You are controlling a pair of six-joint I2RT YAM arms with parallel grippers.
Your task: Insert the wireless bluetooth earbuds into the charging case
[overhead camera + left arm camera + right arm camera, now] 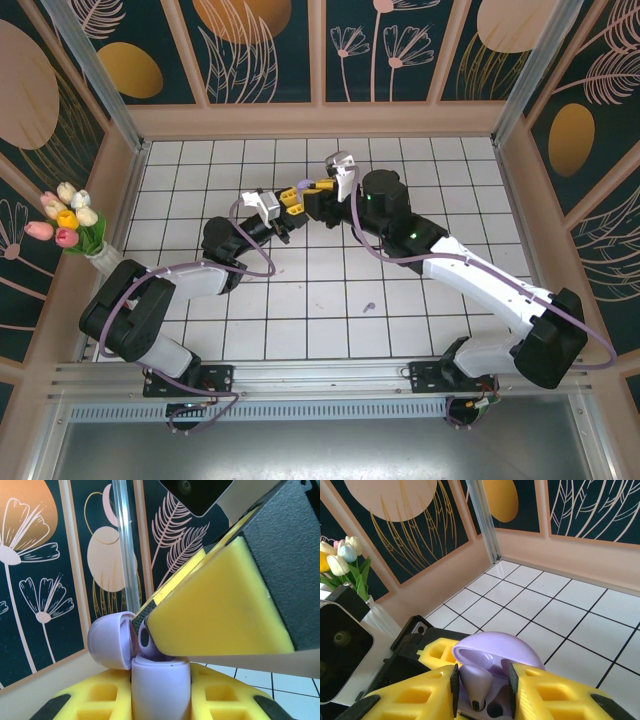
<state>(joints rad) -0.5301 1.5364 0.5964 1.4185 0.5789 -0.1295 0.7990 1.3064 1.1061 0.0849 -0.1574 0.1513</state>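
Loose earbud: a tiny purple speck lying on the white tiled table, nearer the arm bases than the charging case and well apart from it.
Left gripper: pressed together on the charging case, one yellow finger on each side of its purple body.
Charging case: held up off the tiles near the middle of the table, with its lid swung open.
Purple earbud: upright, its lower end inside the case's open body, beside a dark round socket.
Right gripper: over the case, yellow fingers slightly spread on either side of the earbud, with a gap showing on one side.
Tulips: a pink, yellow and white bunch at the left wall, far from the case.
Back wall: beyond the case, dark panels with pale leaf and flower drawings.
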